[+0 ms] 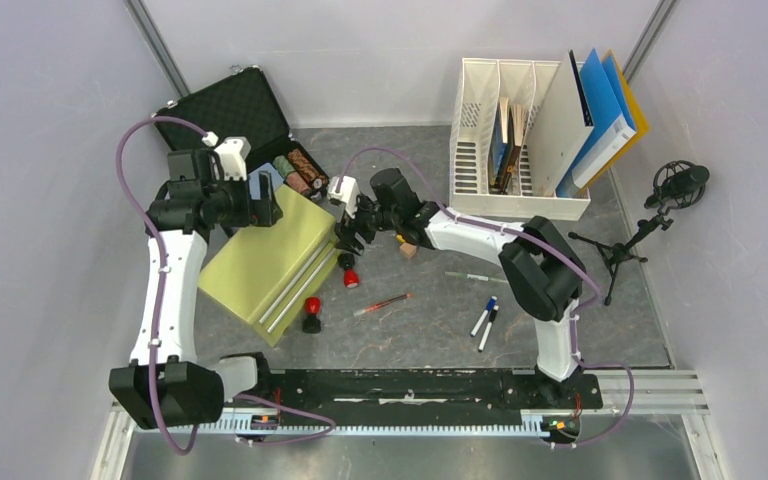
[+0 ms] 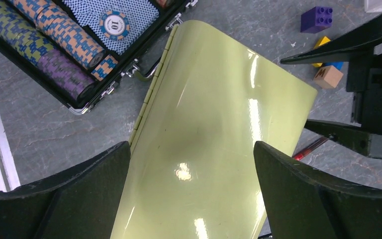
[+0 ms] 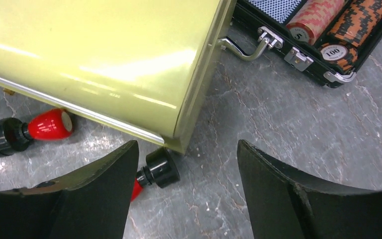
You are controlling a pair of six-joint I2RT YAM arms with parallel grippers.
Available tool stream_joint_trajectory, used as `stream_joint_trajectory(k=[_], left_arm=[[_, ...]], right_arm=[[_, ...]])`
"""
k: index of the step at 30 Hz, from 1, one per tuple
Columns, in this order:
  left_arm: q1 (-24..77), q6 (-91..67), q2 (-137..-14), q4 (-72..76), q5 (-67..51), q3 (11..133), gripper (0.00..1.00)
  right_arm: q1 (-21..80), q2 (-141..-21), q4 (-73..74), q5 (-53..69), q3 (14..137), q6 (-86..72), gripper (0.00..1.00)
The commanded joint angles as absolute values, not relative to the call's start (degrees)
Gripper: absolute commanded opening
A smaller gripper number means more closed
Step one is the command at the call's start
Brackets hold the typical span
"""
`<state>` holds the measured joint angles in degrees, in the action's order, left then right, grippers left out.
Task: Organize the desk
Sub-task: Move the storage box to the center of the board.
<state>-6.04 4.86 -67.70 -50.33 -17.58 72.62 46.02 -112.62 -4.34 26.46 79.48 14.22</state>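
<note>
The desk (image 1: 430,340) is a dark grey marbled surface. A yellow-green drawer cabinet (image 1: 270,265) lies on it at the left. My left gripper (image 1: 260,200) hovers open over the cabinet's far end; the glossy top (image 2: 214,139) fills the gap between its fingers (image 2: 94,189). My right gripper (image 1: 350,238) is open just off the cabinet's right corner (image 3: 179,142). A red-and-black stamp (image 3: 156,172) lies on the desk by its left finger (image 3: 104,194), not gripped. A second stamp (image 3: 30,129) lies along the cabinet's front.
An open poker chip case (image 1: 250,130) sits behind the cabinet. A white file organizer (image 1: 520,140) with folders stands at the back right, beside a microphone on a tripod (image 1: 660,210). A red pen (image 1: 381,305), markers (image 1: 484,320) and small blocks (image 2: 317,19) lie loose.
</note>
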Motion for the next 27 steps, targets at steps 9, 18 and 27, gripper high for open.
stream_joint_trajectory(k=[9, 18, 27], left_arm=[[-6.33, 3.16, -69.51, -45.43, -20.28, 70.46, 1.00], [-6.33, 1.80, -71.62, -45.35, -20.29, 68.85, 1.00], [-6.33, 0.85, -74.40, -43.35, -24.21, 65.92, 1.00]], right_arm=[[46.85, -118.05, -10.73, 28.23, 84.08, 10.15, 0.60], [45.99, -120.44, -13.89, 21.24, 84.00, 3.68, 0.03], [42.88, -119.50, -14.92, 14.55, 81.86, -3.03, 0.00]])
